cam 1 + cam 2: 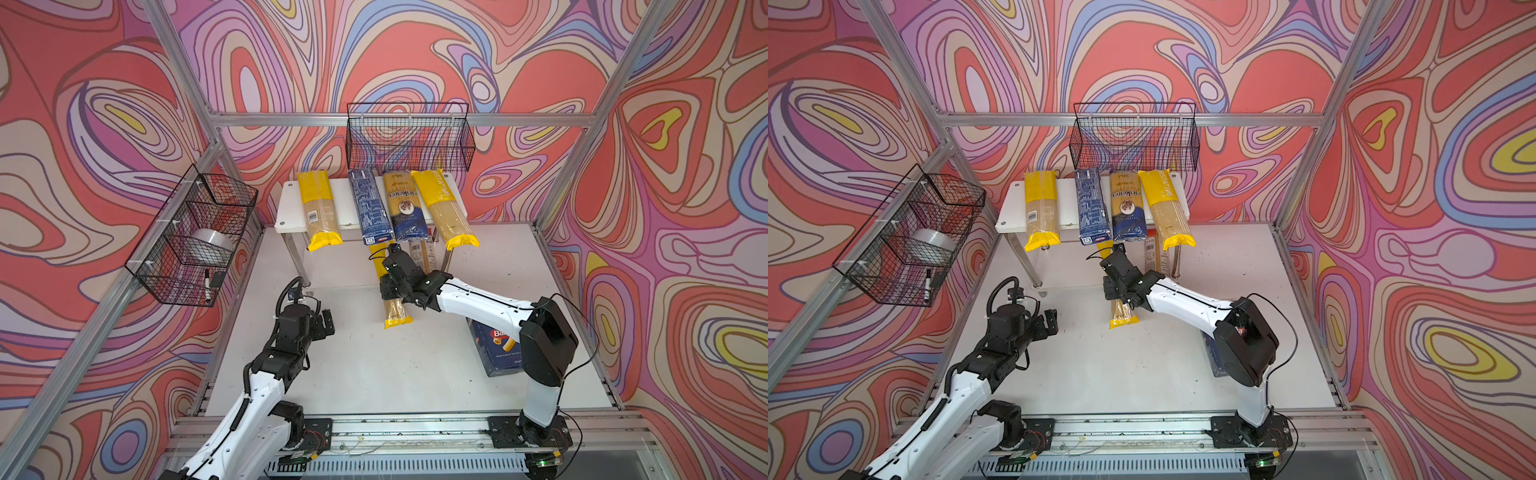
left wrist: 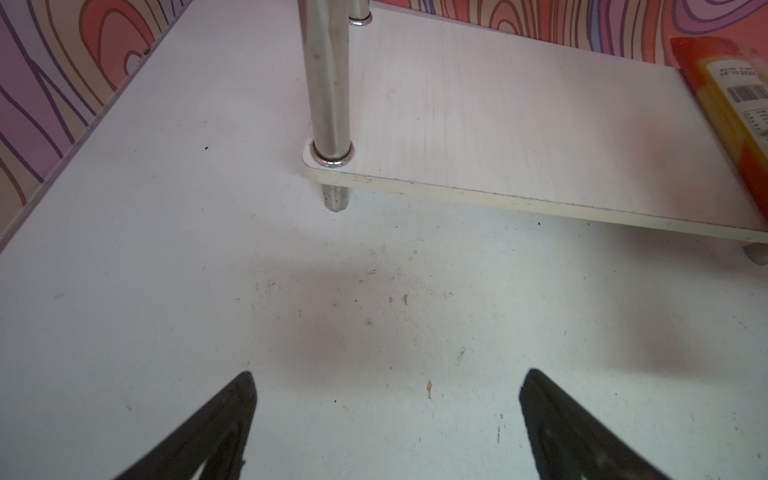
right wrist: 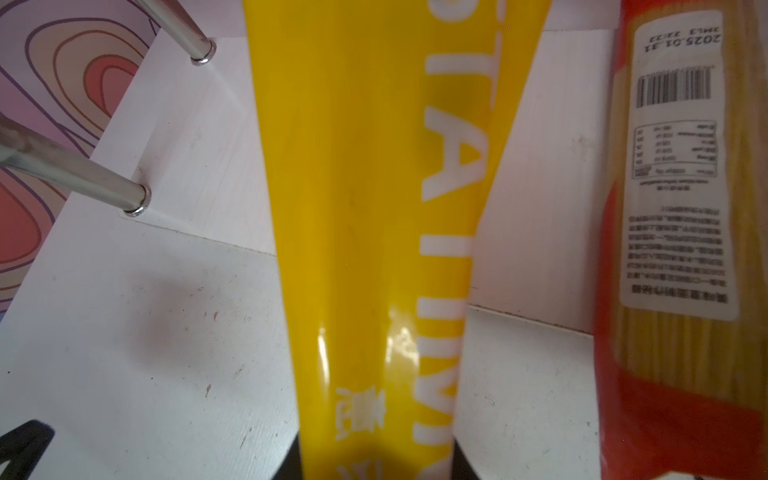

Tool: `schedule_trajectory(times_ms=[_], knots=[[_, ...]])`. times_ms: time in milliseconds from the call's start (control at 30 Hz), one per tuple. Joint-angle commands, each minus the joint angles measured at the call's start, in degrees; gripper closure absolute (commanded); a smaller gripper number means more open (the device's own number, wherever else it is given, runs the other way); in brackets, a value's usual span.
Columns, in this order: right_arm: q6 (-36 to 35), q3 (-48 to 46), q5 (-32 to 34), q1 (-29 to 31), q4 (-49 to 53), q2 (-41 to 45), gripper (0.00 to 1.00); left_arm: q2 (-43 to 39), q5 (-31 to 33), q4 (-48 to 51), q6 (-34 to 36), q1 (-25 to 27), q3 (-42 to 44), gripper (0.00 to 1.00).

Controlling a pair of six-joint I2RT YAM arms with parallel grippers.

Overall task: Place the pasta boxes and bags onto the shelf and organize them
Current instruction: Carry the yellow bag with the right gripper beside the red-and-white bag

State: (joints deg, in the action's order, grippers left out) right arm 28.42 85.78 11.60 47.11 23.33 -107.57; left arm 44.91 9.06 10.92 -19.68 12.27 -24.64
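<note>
Between the fingers of the right gripper (image 1: pixel 392 291) sits a long slim yellow-and-clear spaghetti packet (image 3: pixel 365 208), pinched across its width, so the jaws stand only partly apart. Ahead of this gripper the packet's far end reaches under the top board of the white two-tier shelf with chrome tube legs (image 1: pixel 286 208) and over the lower board; whether it touches that board cannot be told. Behind the gripper the near yellow end sticks out over the white table top (image 1: pixel 374 374). Just beside the held packet, to the gripper's right, a red-ended clear spaghetti packet (image 3: pixel 673 208) lies on the lower board. Above and beyond the gripper, the top board carries two more yellow-and-clear packets (image 1: pixel 320 212), a long narrow dark blue cardboard box (image 1: pixel 372 208) and a dark blue-and-gold "ankara" bag (image 1: pixel 405 208). Back under the right arm's elbow, a wide dark blue Barilla rigatoni box (image 1: pixel 496 345) lies on the table. The left gripper (image 2: pixel 386 419) hangs over bare table with jaws spread wide and empty, the shelf's front leg ahead of it.
</note>
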Motion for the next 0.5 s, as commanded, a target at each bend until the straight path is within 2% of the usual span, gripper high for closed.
schedule_trajectory(times_ms=[0,267,467], knots=[[0.61,4.33,2.52,-1.52,-4.61,0.26,1.0,-0.7,0.24,0.33,0.1,-0.44,0.56,0.0],[-0.78,10.66,2.82,-5.56,-3.3,-4.18,1.0,0.83,-0.82,-0.02,0.72,-0.5,-0.03,0.0],[-2.3,11.4,3.28,-7.72,-4.96,-4.75,1.0,1.09,-0.54,0.0,0.61,-0.5,-0.14,0.0]])
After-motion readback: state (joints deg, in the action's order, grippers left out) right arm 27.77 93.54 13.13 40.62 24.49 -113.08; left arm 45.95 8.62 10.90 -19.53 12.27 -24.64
